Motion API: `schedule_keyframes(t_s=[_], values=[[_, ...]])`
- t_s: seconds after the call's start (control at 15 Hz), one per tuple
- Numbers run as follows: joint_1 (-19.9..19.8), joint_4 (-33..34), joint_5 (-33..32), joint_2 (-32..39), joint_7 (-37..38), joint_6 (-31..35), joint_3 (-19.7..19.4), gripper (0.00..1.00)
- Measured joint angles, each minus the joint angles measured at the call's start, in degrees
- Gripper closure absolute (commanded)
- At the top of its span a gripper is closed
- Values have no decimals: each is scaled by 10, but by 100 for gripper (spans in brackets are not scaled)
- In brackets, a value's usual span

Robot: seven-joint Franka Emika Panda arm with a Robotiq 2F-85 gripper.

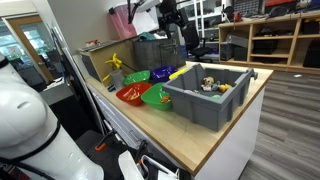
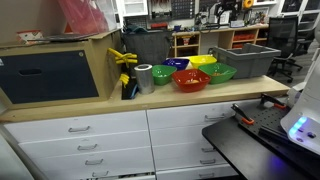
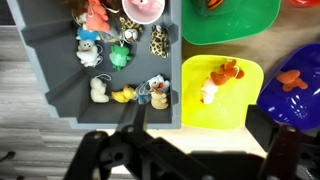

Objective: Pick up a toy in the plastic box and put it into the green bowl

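The grey plastic box [image 3: 40,60] fills the left of the wrist view and holds several small toys, among them a green one [image 3: 121,57], a yellow duck [image 3: 122,95] and a white figure [image 3: 155,92]. It also shows in both exterior views [image 1: 210,105] [image 2: 245,62]. A green bowl [image 3: 235,28] lies just right of the box, with something orange at its top edge; it also shows in both exterior views [image 1: 157,96] [image 2: 222,72]. My gripper [image 3: 205,140] is open and empty, high above the table by the box's corner and the yellow bowl.
A yellow bowl [image 3: 222,95] with an orange-and-white toy sits next to the green one, and a blue bowl [image 3: 295,85] lies to its right. A red bowl [image 1: 131,95], a second green bowl [image 1: 137,76] and a silver can [image 2: 144,77] stand further along the counter.
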Motion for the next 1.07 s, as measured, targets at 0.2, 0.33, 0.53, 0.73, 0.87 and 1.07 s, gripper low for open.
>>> schedule_keyframes(t_s=[0.2,0.33,0.53,0.73,0.87,1.07], values=[[-7,43,11,44,16,1,-12,0],[-14,73,26,71,19,0,-21,0],[-28,115,39,106,19,-1,-35,0],[-43,150,45,136,19,-3,-48,0],[-52,166,45,154,19,-5,-54,0],[-60,174,45,178,19,-5,-60,0]])
